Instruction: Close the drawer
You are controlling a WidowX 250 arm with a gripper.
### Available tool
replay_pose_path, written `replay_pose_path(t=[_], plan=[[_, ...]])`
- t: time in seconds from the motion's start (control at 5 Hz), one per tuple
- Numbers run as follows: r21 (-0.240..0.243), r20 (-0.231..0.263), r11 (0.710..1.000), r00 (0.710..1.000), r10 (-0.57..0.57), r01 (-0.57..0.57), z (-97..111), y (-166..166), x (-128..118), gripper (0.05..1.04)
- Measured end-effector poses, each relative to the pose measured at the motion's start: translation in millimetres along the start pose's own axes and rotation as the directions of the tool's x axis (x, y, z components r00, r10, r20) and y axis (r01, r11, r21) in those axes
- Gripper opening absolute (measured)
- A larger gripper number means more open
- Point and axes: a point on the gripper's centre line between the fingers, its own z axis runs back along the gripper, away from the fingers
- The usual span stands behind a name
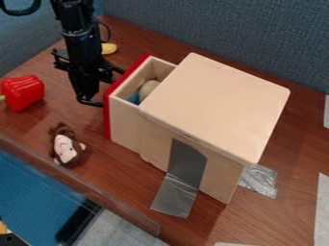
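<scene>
Pepper (24, 92), red, a toy, lies at the far left on the brown table (292, 211). Below it, in the lower left corner, is a blue surface (32, 192) behind a clear rim (96, 201). Next comes a small brown plush monkey (66, 148), its pale face turned up. Farther right and higher, the black gripper (90, 102) hangs down from the top edge just beside the red front (108, 113) of the drawer; whether it is spread or pressed together, I cannot tell. A small yellow thing (110, 48) shows behind the arm.

The drawer (123, 120) is partly out, sticking leftward from the light wooden box (218, 105). Inside it are something blue (133, 98) and something rounded and beige (149, 87), partly hidden under the edge of the box's top. Dark grey tape (175, 194) runs down the near side of the box onto the table. Right of that, crinkled silvery tape (259, 180) lies at the foot of the box. A grey-blue fabric partition (225, 38) stands behind, and two pale strips (322, 206) lie along the right edge.
</scene>
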Motion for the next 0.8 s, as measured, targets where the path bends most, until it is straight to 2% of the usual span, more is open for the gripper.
replay_pose_path(t=[0.2,0.4,0.6,0.8], plan=[[-0.016,-0.021,0.999,0.999,-0.028,0.028,-7.7,-24.1,-2.3,0.121],[-0.018,-0.026,0.999,0.999,-0.038,0.038,-10.3,-34.1,-3.8,0.121],[-0.014,-0.029,0.999,0.999,-0.037,0.037,-11.2,-38.2,-4.3,0.121],[-0.005,-0.029,0.999,0.999,-0.034,0.034,-11.3,-37.3,-4.1,0.161]])
